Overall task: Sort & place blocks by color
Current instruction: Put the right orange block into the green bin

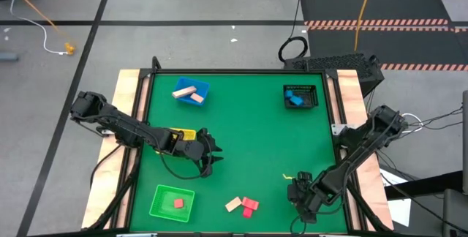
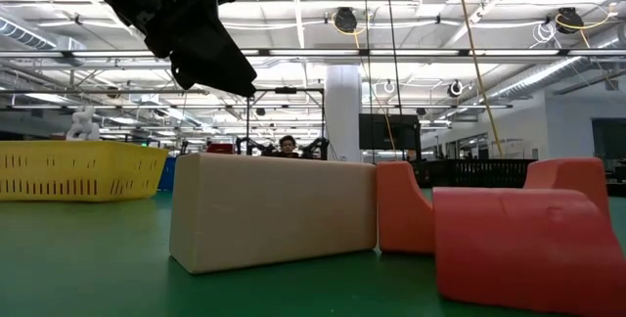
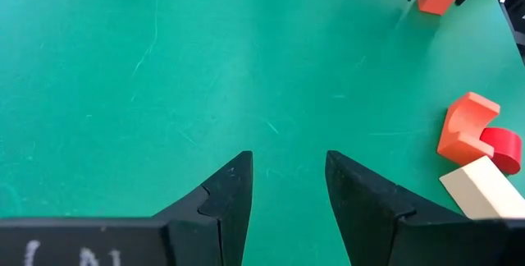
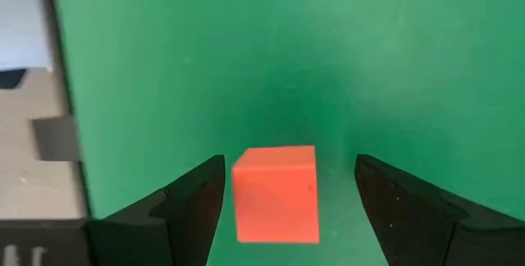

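Red cube (image 4: 276,192) sits on the green table (image 1: 248,134) between the spread fingers of the right claw (image 4: 283,196), untouched, right of the 3-block cluster (image 1: 243,205). Advice: lower squarely, pinch flat faces. Left claw (image 1: 208,159) hovers part-open, empty, left of cluster.

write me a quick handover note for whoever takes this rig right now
Left gripper: open, empty, over bare mat left of centre.
Right gripper: open, straddling a red cube at the near right; not yet gripped.
Done: two tan/pink blocks on the blue tray, a red block on the green tray, two blue blocks in the black basket.
Left: the red cube, plus a tan bar and red pieces at the near edge.
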